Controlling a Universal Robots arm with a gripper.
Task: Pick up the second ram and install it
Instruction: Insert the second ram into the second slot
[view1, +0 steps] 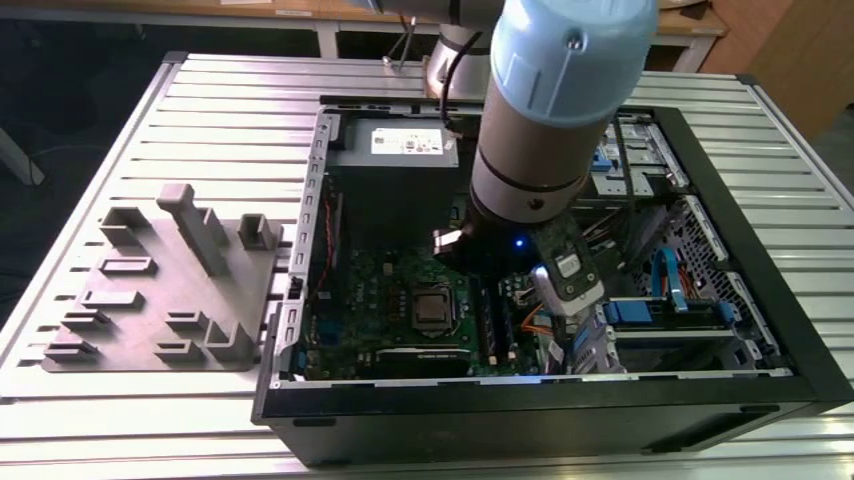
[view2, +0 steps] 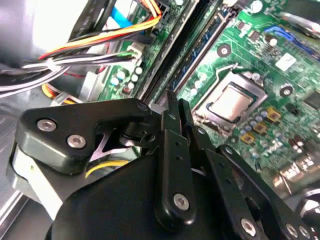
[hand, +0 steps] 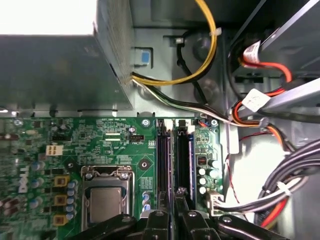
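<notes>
While our gripper hangs low over the green board, fingers nearly together on nothing we can see, the second ram already stands in its slot; an uneven push could leave it half-seated.

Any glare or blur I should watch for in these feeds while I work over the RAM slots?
In the first wrist view, the power supply's top is blown out white, while the RAM slots read sharp. In the second wrist view, the pincer looms close but sharp, and the cables are clear. In the exterior view, the arm blocks part of the motherboard.
</notes>
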